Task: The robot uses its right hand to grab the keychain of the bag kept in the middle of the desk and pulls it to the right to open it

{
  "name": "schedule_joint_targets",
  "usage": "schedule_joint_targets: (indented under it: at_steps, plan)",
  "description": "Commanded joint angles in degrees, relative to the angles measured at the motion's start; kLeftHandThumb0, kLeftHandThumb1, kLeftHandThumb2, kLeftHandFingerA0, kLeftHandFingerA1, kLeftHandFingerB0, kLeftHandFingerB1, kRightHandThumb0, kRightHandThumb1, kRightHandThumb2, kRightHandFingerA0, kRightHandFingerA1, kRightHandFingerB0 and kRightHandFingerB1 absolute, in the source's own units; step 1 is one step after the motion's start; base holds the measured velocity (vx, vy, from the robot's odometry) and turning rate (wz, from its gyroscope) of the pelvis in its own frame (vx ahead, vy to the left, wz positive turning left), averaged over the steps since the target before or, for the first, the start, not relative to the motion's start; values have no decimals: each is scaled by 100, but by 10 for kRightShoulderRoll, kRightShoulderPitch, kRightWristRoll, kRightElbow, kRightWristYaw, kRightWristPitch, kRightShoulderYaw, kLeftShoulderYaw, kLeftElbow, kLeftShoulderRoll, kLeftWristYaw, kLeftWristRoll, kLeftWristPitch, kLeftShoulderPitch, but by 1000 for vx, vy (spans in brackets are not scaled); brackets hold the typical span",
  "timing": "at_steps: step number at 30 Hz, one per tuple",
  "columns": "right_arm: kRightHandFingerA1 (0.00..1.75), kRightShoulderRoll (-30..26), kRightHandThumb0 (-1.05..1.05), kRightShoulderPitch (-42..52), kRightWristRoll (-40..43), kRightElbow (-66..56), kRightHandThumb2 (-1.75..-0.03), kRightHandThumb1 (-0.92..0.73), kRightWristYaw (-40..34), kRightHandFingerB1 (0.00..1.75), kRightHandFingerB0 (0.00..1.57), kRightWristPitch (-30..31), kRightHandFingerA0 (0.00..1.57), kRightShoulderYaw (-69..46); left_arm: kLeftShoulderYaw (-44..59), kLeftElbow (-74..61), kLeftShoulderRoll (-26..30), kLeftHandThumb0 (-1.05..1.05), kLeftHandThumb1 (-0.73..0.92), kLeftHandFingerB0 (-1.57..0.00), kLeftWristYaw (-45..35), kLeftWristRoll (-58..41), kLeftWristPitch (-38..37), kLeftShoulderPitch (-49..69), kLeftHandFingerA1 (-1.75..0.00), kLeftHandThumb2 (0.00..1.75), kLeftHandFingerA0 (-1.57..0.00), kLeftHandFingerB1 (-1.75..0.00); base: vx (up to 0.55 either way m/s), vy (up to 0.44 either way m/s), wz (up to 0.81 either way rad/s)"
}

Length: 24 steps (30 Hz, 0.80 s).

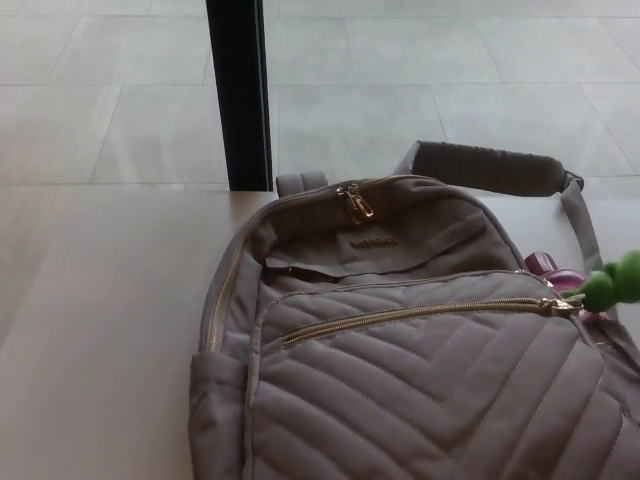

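Quilted grey bag (400, 390) lies on the smooth desk (100, 330), green keychain (612, 283) at its right; no fingers visible.

A small gold brand mark sits on the backpack (400, 370), just below the top zipper. Its letters are too small to read. No other text shows.

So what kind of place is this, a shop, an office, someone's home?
Hard to say for sure, but it looks like an office or lab rather than a home: a plain pale desk holding only a grey backpack, a floor of large grey tiles, and a black post behind the desk.
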Motion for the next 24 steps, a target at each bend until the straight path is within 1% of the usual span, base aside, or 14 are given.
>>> schedule_joint_targets:
  at_steps: [1,4,5,6,7,11,12,13,15,16,17,18,19,24]
  plan:
    - [0,-48,-93,48,100,-36,-59,-65,166,0,0,65,0,-34,-1,6,7,-80,92,-66,3,7,-2,4,-59,72,-78,-45,0,0,0]
    - [0,-47,-97,60,146,-16,-61,-66,191,0,0,70,0,-67,-9,6,9,-80,92,-68,11,16,-6,5,-61,72,-79,-45,0,0,0]
    - [0,-47,-97,65,151,-13,-79,-55,193,0,0,78,0,-77,-7,6,8,-81,92,-67,9,12,-6,5,-62,72,-79,-46,0,0,0]
    - [0,-45,-97,68,160,-14,-79,-55,201,0,0,87,0,-86,-5,6,8,-81,92,-67,7,10,-5,5,-62,72,-79,-46,0,0,0]
    - [0,-43,-100,74,164,-13,-61,-68,202,0,0,102,0,-101,-6,6,7,-81,92,-68,9,10,-4,4,-62,71,-79,-46,0,0,0]
    - [0,-20,-103,89,181,61,-64,-77,145,0,0,109,0,-170,-4,10,6,-80,92,-67,4,7,3,3,-58,70,-79,-45,0,0,0]
    - [0,-12,-105,87,186,96,-68,-75,121,0,0,122,0,-193,-3,13,5,-80,92,-69,6,8,4,1,-59,70,-81,-46,0,0,0]
    - [34,0,-105,83,198,136,-108,-64,95,19,0,139,0,-220,-4,14,4,-83,92,-70,8,8,2,1,-61,71,-80,-46,0,0,0]
    - [35,10,-105,75,212,186,-107,-64,71,19,0,144,0,-247,-3,14,6,-83,92,-69,7,8,-1,2,-60,71,-79,-45,0,0,0]
    - [35,14,-105,72,217,201,-103,-64,65,19,0,150,0,-258,-2,13,6,-91,75,-64,5,6,-3,2,-65,92,-77,-52,0,0,0]
    - [33,23,-105,70,234,223,-101,-64,55,19,0,163,0,-281,0,10,7,-81,73,-64,1,3,-7,5,-67,112,-73,-59,0,0,0]
    - [9,32,-86,76,251,260,-64,-73,46,0,0,160,0,-303,2,7,6,-81,92,-68,0,0,-7,7,-60,70,-79,-46,0,0,0]
    - [34,39,-105,85,260,291,-98,-66,34,11,0,161,0,-318,5,8,3,-82,92,-69,-1,-3,-5,8,-60,69,-80,-46,0,0,0]
    - [32,82,-91,99,325,356,-81,-54,44,1,0,178,0,-392,12,13,0,-84,92,-69,-3,-9,5,1,-63,69,-81,-46,0,0,0]
